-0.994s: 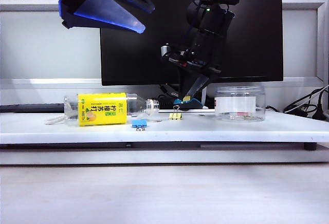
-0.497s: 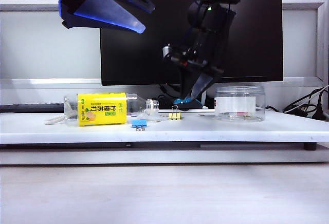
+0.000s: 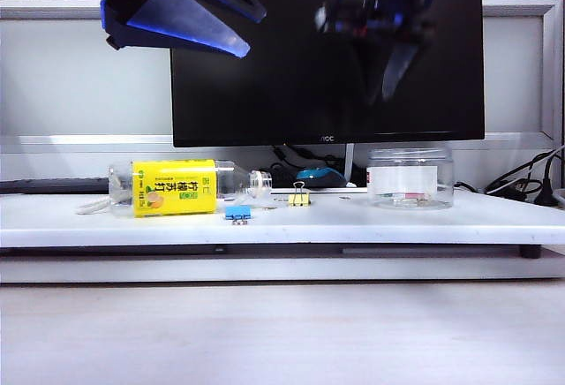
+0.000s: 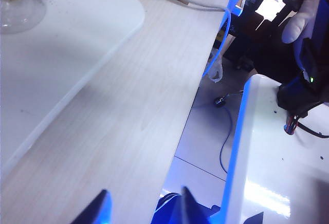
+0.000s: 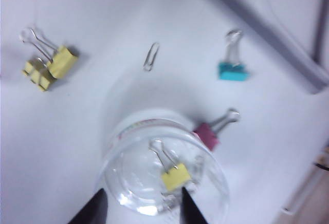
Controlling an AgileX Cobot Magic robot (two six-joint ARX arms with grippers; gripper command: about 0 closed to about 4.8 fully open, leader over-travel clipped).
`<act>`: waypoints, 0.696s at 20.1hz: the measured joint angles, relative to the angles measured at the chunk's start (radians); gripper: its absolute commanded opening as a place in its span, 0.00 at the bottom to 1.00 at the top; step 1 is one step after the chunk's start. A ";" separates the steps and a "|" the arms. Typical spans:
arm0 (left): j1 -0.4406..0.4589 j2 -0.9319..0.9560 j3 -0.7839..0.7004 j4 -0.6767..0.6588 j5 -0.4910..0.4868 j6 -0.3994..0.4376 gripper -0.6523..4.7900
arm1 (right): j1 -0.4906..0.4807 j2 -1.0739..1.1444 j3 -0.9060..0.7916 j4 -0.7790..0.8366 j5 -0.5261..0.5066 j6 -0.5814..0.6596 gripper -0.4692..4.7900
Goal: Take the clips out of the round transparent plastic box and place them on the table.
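The white table (image 3: 371, 222) is wide and flat. A clear bottle (image 3: 181, 187) with a yellow label lies on its side at the left. A blue clip (image 3: 237, 213) sits just in front of the bottle's mouth. A yellow clip (image 3: 299, 198) stands near the middle. The round clear box (image 3: 410, 177) stands at the right. From above, a pink clip (image 5: 212, 131) touches the box, and a paper clip (image 5: 150, 57) lies nearby

Box (image 5: 164, 172) mouth open under right gripper (image 5: 139, 206) (fingers spread); maroon clip (image 5: 206, 134) touching wall.
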 measured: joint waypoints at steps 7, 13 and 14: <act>0.000 0.000 0.000 -0.009 0.000 -0.001 0.46 | -0.011 0.075 -0.006 -0.003 0.074 0.175 0.43; 0.000 0.000 0.000 -0.017 0.000 -0.001 0.46 | -0.023 0.059 -0.008 -0.006 0.106 0.204 0.43; 0.000 0.000 0.000 -0.017 0.000 -0.001 0.46 | -0.023 0.058 -0.008 -0.006 0.094 0.205 0.43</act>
